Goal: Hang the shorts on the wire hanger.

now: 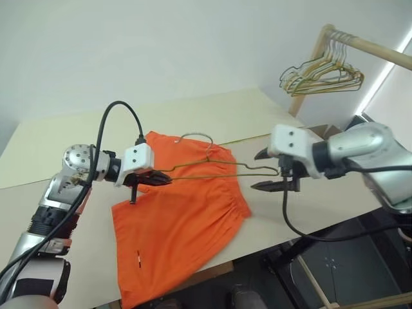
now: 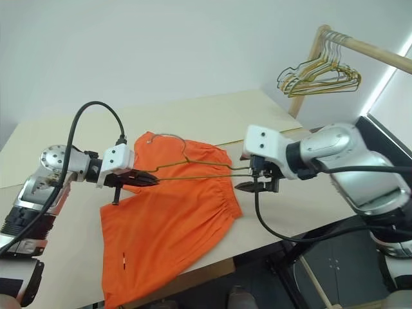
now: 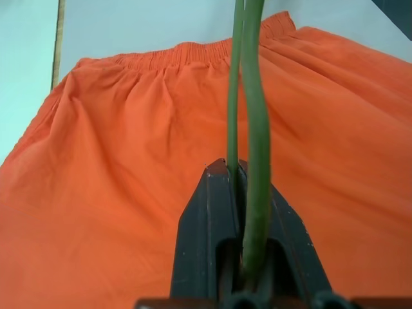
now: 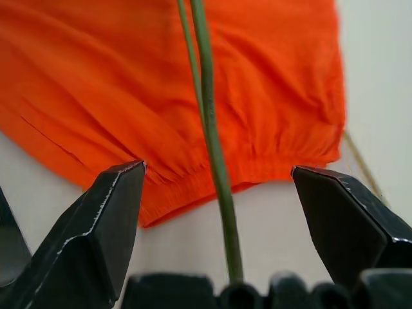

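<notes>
A: Start on your left. What is your left tool (image 1: 154, 179) doing?

B: Your left tool is clamped on 1 end of the wire hanger (image 1: 212, 168). In the left wrist view its 2 black fingers (image 3: 209, 244) are pressed together with the thin wire running up between them, over orange cloth.

A: And the hanger itself?

B: It is held above the shorts (image 1: 177, 215), stretched between your 2 tools. Its hook curves up and back, above the far edge of the shorts. Its other end reaches your right tool.

A: Where are the shorts?

B: They lie flat on the pale worktop (image 1: 51, 148), spread between your arms. The gathered waistband points toward your right, and 1 leg hangs a little past the near edge of the worktop. A tiny white mark shows low on that near leg.

A: Now your right tool (image 1: 271, 169)?

B: Its jaws stand wide. In the right wrist view the 2 fingers (image 4: 106, 222) sit far apart, with the wire passing up the middle of the gap and touching neither fingertip. Beyond it you see the waistband and bare worktop.

A: Anything further right?

B: A wooden rail (image 1: 370, 46) stands at the far right, with a bunch of gold and dark hangers (image 1: 322, 76) on it, well apart from your shorts.
</notes>
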Robot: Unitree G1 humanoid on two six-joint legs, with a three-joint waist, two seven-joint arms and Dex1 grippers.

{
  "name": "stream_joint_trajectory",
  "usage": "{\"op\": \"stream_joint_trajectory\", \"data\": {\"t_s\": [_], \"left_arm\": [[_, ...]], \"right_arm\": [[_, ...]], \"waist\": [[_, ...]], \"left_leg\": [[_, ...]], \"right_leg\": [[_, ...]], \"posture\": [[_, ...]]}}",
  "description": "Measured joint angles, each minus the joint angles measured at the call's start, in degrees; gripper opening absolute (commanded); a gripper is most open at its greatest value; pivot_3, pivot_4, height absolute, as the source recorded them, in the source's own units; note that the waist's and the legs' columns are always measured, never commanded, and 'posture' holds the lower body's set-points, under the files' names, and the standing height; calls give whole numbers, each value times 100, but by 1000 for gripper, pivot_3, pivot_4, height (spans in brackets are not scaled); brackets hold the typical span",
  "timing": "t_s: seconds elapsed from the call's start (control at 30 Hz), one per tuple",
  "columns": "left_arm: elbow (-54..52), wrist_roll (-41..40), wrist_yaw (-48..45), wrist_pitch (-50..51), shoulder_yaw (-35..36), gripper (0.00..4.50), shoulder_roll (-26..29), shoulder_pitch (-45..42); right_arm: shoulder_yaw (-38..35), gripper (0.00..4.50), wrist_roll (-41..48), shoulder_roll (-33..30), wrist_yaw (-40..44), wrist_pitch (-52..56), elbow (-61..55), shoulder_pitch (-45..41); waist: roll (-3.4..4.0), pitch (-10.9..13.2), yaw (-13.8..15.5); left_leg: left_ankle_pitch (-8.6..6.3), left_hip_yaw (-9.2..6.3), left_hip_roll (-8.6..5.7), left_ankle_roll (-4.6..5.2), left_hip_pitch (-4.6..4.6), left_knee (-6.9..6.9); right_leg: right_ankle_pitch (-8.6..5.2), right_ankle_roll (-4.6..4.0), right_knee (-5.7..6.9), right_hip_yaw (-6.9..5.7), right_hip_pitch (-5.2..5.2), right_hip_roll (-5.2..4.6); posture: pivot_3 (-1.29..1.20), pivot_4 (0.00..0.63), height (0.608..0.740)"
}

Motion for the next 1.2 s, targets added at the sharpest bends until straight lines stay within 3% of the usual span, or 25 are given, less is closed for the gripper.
{"op": "stream_joint_trajectory", "data": {"t_s": [0.1, 0.37, 0.47, 0.67, 0.7, 0.87, 1.07, 1.13, 1.2], "left_arm": [[-95, -28, 38, 50, 32, 0, 48, 107], [-359, -87, 193, 95, 109, 0, 173, 303], [-375, -83, 246, 83, 121, 0, 207, 345], [-314, -67, 178, -81, 112, 0, 243, 335], [-257, -69, 126, -143, 101, 542, 233, 309], [39, -344, -347, -420, 121, 2009, 212, 144], [631, -489, -490, -571, 352, 3928, 257, -87], [673, -599, -419, -470, 505, 4482, 258, -87], [628, -785, -309, -270, 746, 4482, 264, -18]], "right_arm": [[484, 3639, -303, 413, -16, 252, 373, -345], [619, 842, -514, 642, 214, 374, 587, -701], [655, 11, -519, 620, 349, 374, 470, -699], [703, 11, -543, 557, 477, 373, 256, -613], [702, 0, -539, 542, 486, 373, 228, -573], [606, 0, -436, 278, 621, 373, -2, -136], [-171, 0, 178, -257, 650, 921, -392, 1056], [-667, 0, 451, -346, 517, 1264, -504, 1573], [-1224, 0, 703, -325, 271, 1719, -522, 2145]], "waist": [[0, 0, 23], [1, 1, 149], [1, 1, 145], [1, 1, 137], [1, 1, 139], [1, 1, 150], [0, 0, 156], [-2, -1, 157], [-2, -1, 158]], "left_leg": [[0, 0, -1, 0, -9, 4], [-1, -8, 1, -1, -20, 25], [-1, -8, 1, -1, -22, 30], [-1, -8, 0, -1, -22, 30], [-1, -8, 0, -1, -22, 30], [-2, -12, -1, -1, -30, 34], [-3, -15, 0, 1, -33, 42], [-4, -17, 2, 3, -33, 41], [-5, -19, 2, 5, -34, 42]], "right_leg": [[1, 2, -1, -3, -3, 2], [5, 7, 0, -17, -1, 3], [7, 10, 0, -16, 0, 3], [8, 11, -1, -16, 0, 5], [8, 11, -1, -17, 0, 6], [8, 12, -6, -24, 0, 5], [10, 14, -5, -27, 2, 5], [10, 14, -7, -27, 3, 5], [11, 14, -6, -25, 5, 4]], "posture": [[-64, 0, 740], [-57, 0, 740], [-60, 0, 740], [-69, 0, 740], [-70, 0, 740], [-67, 0, 740], [-62, 0, 740], [-60, 0, 740], [-57, 0, 740]]}}
